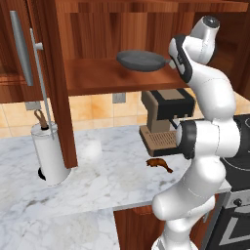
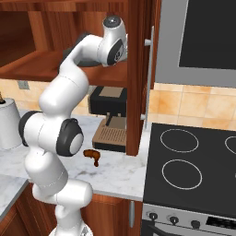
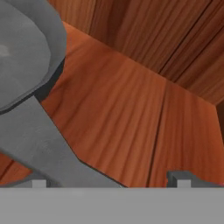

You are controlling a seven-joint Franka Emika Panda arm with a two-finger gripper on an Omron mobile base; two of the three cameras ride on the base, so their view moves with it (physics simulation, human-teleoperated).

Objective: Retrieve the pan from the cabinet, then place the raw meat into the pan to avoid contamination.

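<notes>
The dark grey pan [image 1: 140, 60] rests on the shelf of the open wooden cabinet [image 1: 97, 78], its handle pointing right toward my hand. In the hand view the pan [image 3: 22, 48] fills the upper left. Its handle [image 3: 48, 144] runs down between my fingertips, close to the left one. My gripper [image 3: 109, 180] is open around the handle, reaching into the cabinet [image 3: 140, 109]. The raw meat [image 1: 159, 164] lies on the marble counter in front of the coffee machine, also seen as the raw meat [image 2: 91, 156] beside my arm.
A coffee machine [image 1: 166, 117] stands on the counter under the shelf. The open cabinet door with its silver bar handle [image 1: 22, 49] hangs at the left above a white canister [image 1: 50, 154]. A black stove [image 2: 193, 170] lies to the right, a microwave [image 2: 207, 37] above it.
</notes>
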